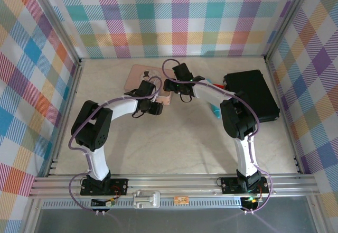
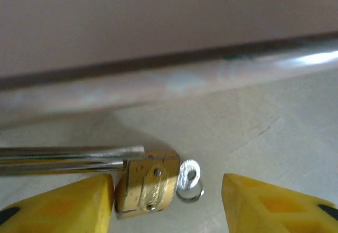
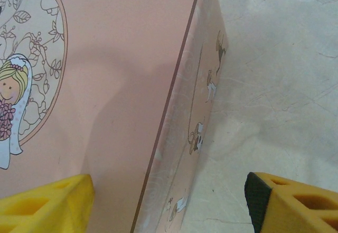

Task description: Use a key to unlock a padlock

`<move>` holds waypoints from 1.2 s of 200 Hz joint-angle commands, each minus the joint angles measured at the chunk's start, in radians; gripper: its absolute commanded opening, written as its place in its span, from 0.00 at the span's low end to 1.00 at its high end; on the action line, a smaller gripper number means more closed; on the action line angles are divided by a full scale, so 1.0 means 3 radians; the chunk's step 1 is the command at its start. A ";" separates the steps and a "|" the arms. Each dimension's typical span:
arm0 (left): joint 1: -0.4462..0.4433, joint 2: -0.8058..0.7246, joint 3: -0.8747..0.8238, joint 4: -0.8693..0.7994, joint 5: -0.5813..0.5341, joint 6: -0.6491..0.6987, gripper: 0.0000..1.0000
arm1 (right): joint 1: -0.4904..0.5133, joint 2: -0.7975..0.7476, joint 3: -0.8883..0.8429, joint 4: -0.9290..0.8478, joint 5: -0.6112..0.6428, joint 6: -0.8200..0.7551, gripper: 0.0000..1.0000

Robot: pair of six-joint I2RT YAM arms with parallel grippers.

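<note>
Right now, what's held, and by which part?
Nothing: left gripper straddles the padlock body, one side gapped; right gripper hangs open above the pink tin.

We get bright, even light with only soft shadows on the table [image 1: 185, 148]. Up close, the padlock [image 2: 147, 186] is sharp at 6 o'clock; the metal edge [image 2: 174, 82] behind blurs, with glare at 2 o'clock. A faint shadow crosses the pink tin [image 3: 105, 101].

Pink tin [image 1: 138, 73] blocking far centre, black case [image 1: 253, 93] at right, near table [image 1: 179, 148] open
</note>
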 commanded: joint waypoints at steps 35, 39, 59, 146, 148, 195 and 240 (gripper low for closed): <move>-0.0034 0.0155 0.0121 -0.0219 -0.0250 -0.0025 0.43 | 0.0000 0.0030 -0.0037 -0.0022 -0.0118 0.0036 0.76; -0.0034 0.0152 0.0123 -0.0214 -0.0260 -0.0026 0.43 | 0.0000 0.0029 -0.0037 -0.0017 -0.0124 0.0037 0.76; -0.0034 0.0151 0.0117 -0.0171 -0.0309 -0.0027 0.36 | -0.0005 0.0024 -0.0041 -0.0019 -0.0136 0.0049 0.76; 0.0189 -0.0272 -0.0344 0.0556 0.0090 -0.0544 0.00 | -0.0077 -0.0016 -0.0175 0.0027 -0.0128 0.0202 0.74; 0.0202 -0.0280 -0.0359 0.0582 0.0116 -0.0575 0.00 | -0.0077 -0.0017 -0.0179 0.0025 -0.0131 0.0200 0.74; 0.0467 -0.0494 -0.0808 0.1307 0.0621 -0.1036 0.00 | -0.0085 -0.0047 -0.0205 0.0026 -0.0116 0.0188 0.73; 0.0639 -0.0525 -0.1091 0.1978 0.0954 -0.1442 0.00 | -0.0092 -0.0049 -0.0219 0.0051 -0.0136 0.0221 0.72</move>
